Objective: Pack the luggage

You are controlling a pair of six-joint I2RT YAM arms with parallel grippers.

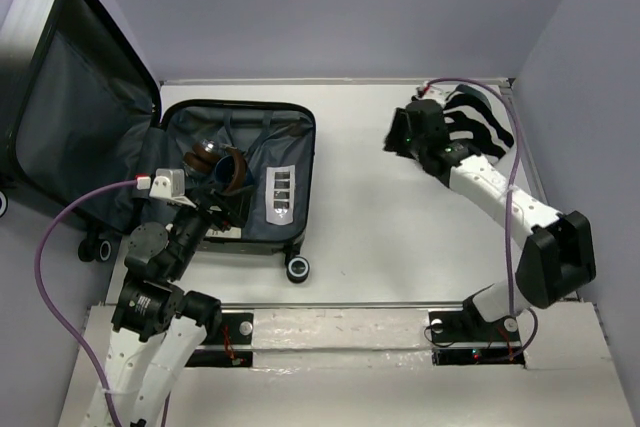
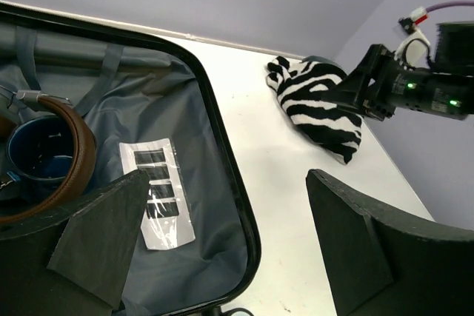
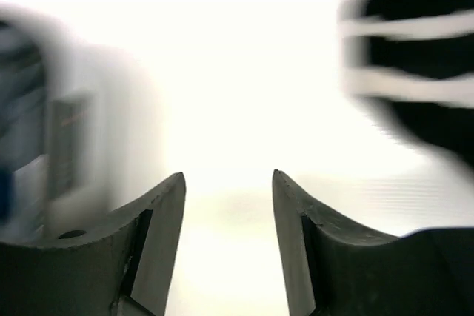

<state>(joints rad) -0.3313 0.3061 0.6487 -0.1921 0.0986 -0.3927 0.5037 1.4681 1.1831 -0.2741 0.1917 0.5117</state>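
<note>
**Top external check: luggage open at left, striped cloth out at far right**

Found luggage (image 1: 298, 147) lying open on left half of table (image 1: 380, 217), lid (image 1: 80, 117) thrown back to far left, grey-lined base facing up. Logged inside base: brown headphones lying against blue cup (image 2: 37, 157), clear packet (image 2: 157, 190) with dark strips just right of them.

Noted left tool (image 2: 226, 179) hovering over near side of base, jaws at full spread, nothing held. Noted right tool (image 3: 228, 179) at far right, just beside zebra-striped cloth (image 1: 480, 117). Jaws partly apart, nothing between them in right wrist view (heavily blurred). Contact with cloth: cannot tell.

Judged step in hand: pick up cloth with right tool and carry it to luggage. To do it well:
- Spread jaws wider before descending.
- Aim at bunched middle, not at a loose edge.
- Pinch a thick fold to bring the whole cloth up at once.
- Lift high enough to pass over black rim.
- Release over bare lining in far right part of base, clear of packet.
- Keep away from left arm (image 1: 160, 287), parked over near left part of base.

Count:
- luggage: one
- cloth: one
- headphones: one
- cup: one
- packet: one
- tools: two
</note>
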